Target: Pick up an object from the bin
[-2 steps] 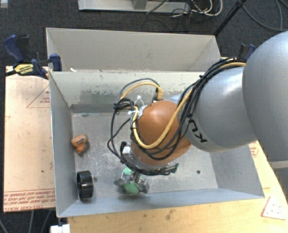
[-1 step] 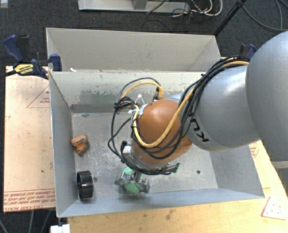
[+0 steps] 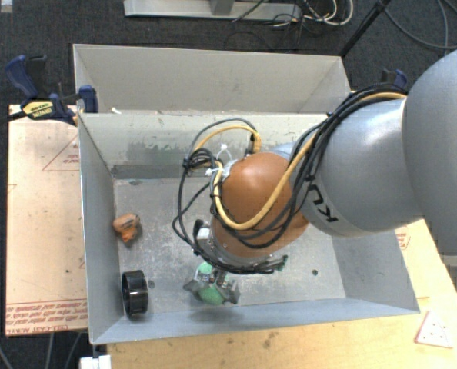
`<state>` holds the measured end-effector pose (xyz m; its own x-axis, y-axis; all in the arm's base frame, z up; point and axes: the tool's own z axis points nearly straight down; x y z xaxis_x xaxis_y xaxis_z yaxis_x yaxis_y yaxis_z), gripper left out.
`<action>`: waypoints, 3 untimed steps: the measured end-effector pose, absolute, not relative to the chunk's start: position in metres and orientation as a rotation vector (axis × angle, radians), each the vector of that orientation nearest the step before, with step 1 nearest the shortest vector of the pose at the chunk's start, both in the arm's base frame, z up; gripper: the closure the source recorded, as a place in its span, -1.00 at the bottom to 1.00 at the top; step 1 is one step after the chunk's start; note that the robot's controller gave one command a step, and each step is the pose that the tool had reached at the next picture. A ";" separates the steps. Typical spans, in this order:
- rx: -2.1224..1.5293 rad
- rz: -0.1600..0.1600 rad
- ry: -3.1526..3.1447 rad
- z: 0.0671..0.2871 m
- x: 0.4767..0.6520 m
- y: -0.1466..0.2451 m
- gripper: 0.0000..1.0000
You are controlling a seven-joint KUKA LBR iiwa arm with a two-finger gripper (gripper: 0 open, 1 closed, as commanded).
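Observation:
My gripper (image 3: 212, 286) is low over the bin floor near the front wall, a little left of the middle, and the orange dome above hides most of it. A small green thing (image 3: 208, 294) lies right under it, touching its grey tip. An orange-brown lump (image 3: 126, 226) lies well off to the left by the left wall. A black roll (image 3: 135, 292) stands on its edge in the front left corner.
The big grey arm comes in from the right and covers the bin's back right part. Cables loop over the orange dome above the gripper. Bare floor lies between the gripper and the two things on the left.

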<state>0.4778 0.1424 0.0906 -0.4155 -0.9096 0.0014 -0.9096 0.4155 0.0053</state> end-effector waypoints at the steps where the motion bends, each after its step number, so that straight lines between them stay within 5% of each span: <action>1: 1.696 -0.006 -2.640 0.108 0.478 0.143 1.00; 3: 1.696 -0.003 -2.645 0.139 0.478 0.143 1.00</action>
<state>0.4784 0.1432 0.1388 -0.4174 -0.9087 -0.0015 -0.9087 0.4174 0.0016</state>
